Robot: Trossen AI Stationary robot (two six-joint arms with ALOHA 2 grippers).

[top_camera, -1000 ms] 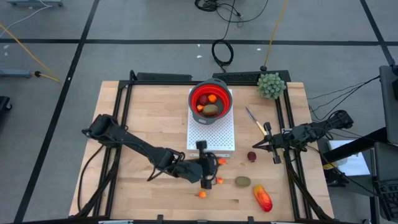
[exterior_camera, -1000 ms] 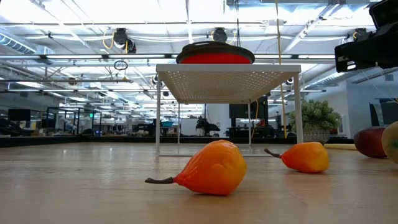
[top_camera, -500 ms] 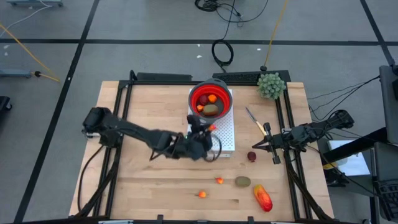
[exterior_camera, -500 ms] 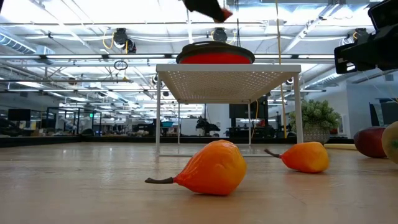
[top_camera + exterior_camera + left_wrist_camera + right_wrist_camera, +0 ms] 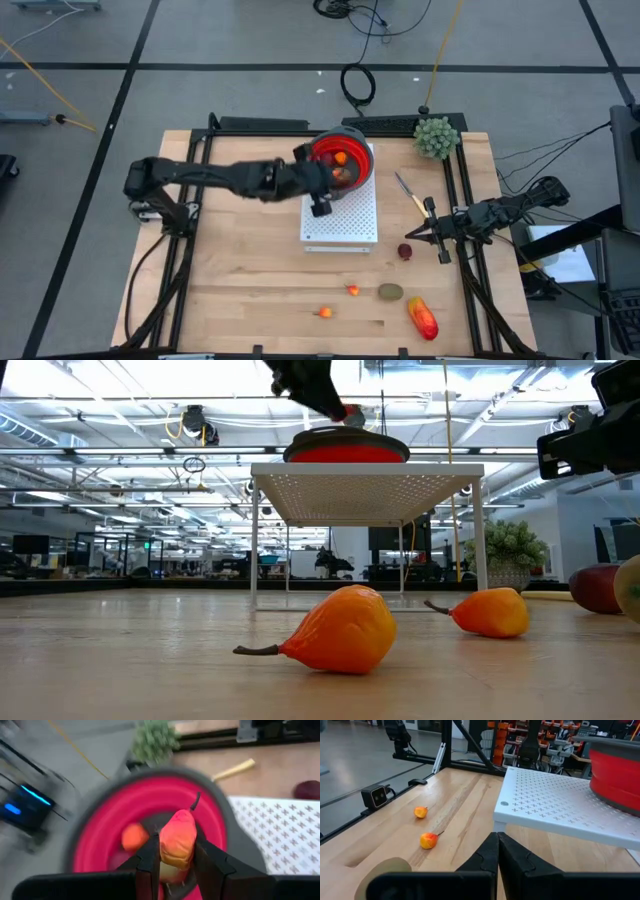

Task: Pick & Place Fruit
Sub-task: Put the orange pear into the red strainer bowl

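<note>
My left gripper [image 5: 176, 851] hangs over the red bowl [image 5: 107, 835], shut on a small orange-red pear-shaped fruit [image 5: 178, 837]. The bowl [image 5: 340, 160] stands on a white perforated stand [image 5: 341, 218] and holds several fruits. On the table near its near edge lie two tiny orange fruits [image 5: 325, 312] [image 5: 352, 290], a brown-green oval [image 5: 390, 292] and a red-orange oblong [image 5: 422, 318]. A dark-red ball [image 5: 404, 251] lies beside the stand. My right gripper [image 5: 497, 840] waits shut at the table's right side, next to that ball. My left gripper pinches the small fruit by its wide lower half [image 5: 176, 855] between the two fingers [image 5: 150, 857]. The fingers slant down from the table's left side. The fruit is lifted clear above the bowl, its stem end [image 5: 195, 802] pointing away from the gripper.
A yellow-handled knife [image 5: 410, 195] lies right of the stand. A green spiky ball plant [image 5: 436, 137] stands at the far right corner. Black frame rails [image 5: 195, 200] run along the table's left and right sides. Bare wood lies left of the stand.
My left gripper has risen from the table near its near edge with one small orange-red fruit. It has swung toward the far edge, up past the stand, to a spot over the red bowl. Two tiny orange fruits have stayed where they were.
</note>
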